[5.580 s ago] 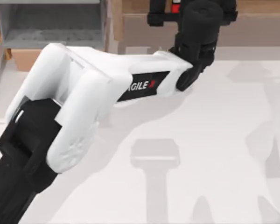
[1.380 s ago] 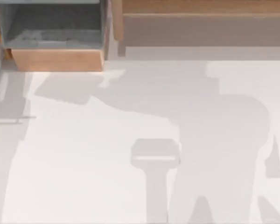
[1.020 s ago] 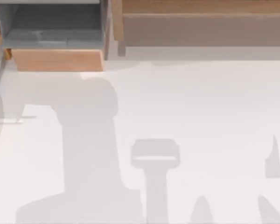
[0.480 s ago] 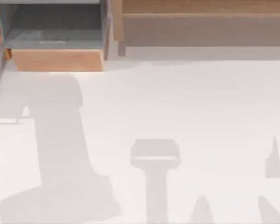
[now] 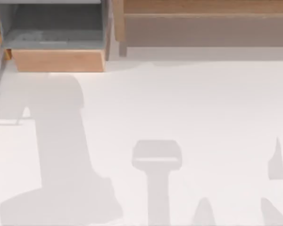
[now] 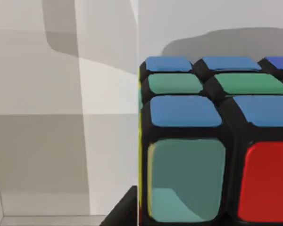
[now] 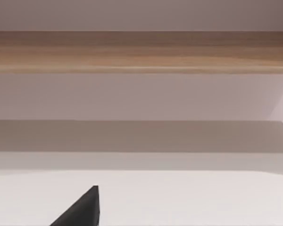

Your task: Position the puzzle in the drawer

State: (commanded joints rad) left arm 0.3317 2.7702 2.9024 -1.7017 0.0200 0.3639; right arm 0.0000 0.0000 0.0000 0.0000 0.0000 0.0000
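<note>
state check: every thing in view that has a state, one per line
drawer: pulled open, grey inside bare, no cube in it.
puzzle: close up in the left wrist view, unsolved, blue, green and red tiles mixed; whether it is gripped, I cannot tell.
shelf: long, wooden, by the drawer, nothing on it.
left gripper: fingers unclear.
right gripper: a dark tip in the right wrist view, fingers unclear.

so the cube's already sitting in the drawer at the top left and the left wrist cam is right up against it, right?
Not quite. In the top view the drawer at the table's top left is open but holds no cube; its grey floor is bare. The rest stands: the left wrist view has the cube right up close, with blue, green and red tiles.
</note>
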